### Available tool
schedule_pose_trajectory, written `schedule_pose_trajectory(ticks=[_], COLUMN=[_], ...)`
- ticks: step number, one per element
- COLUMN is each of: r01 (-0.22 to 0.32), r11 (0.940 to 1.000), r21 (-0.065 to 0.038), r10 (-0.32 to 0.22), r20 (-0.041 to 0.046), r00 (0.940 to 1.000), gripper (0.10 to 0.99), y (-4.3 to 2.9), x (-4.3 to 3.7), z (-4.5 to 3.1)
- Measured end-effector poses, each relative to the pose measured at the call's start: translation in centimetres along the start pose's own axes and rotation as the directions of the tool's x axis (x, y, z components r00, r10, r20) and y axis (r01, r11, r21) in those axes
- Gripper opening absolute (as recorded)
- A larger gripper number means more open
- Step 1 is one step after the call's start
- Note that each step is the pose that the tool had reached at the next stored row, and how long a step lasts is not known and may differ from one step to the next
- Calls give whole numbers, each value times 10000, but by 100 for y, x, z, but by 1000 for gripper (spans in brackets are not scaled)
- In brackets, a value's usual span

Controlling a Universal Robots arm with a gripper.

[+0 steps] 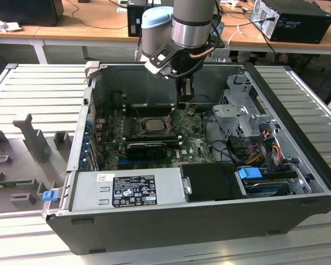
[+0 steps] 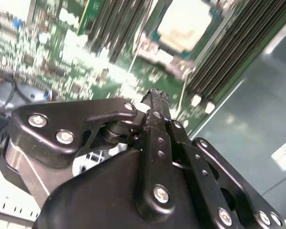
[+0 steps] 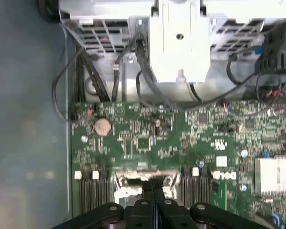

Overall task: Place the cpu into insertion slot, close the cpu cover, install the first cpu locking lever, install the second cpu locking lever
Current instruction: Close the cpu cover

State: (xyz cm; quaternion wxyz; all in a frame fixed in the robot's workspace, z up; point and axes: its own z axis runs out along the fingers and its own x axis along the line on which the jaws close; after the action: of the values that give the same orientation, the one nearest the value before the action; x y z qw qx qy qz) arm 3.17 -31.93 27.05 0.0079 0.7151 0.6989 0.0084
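Your tool (image 2: 155, 97), fingers pressed together on nothing, hovers just right of the slot (image 1: 132, 127) in the exterior view, cpu (image 2: 185, 26) already seated inside, so I'd keep it low, slow and square to avoid skidding.

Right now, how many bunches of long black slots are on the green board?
2. One bunch sits on one side of the insertion slot, one on the other. The gripper may hide more.

Computer case (image 1: 209, 223), power supply (image 1: 127, 190), coin battery (image 3: 101, 126)
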Motion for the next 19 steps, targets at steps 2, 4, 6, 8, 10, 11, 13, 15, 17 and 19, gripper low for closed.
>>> schedule_pose_trajectory(ticks=[2,4,6,8,10,11,13,15,17,19], r01=[23,54,88,131,188,202,215,217,216,215], r11=[10000,10000,10000,9999,9998,9998,9997,9997,9997,9997], r21=[8,21,29,38,77,97,112,112,112,112], r10=[-23,-54,-88,-131,-188,-201,-215,-217,-215,-215], r20=[0,-1,-2,-5,-20,-20,-23,-24,-25,-25], r00=[10000,10000,10000,9999,9998,9998,9998,9998,9998,9998], gripper=[106,106,106,106,106,106,106,106,106,106], y=[90,221,287,284,278,276,272,261,242,225], x=[2,5,7,6,7,6,6,6,6,5], z=[5,34,105,146,164,168,172,172,172,172])
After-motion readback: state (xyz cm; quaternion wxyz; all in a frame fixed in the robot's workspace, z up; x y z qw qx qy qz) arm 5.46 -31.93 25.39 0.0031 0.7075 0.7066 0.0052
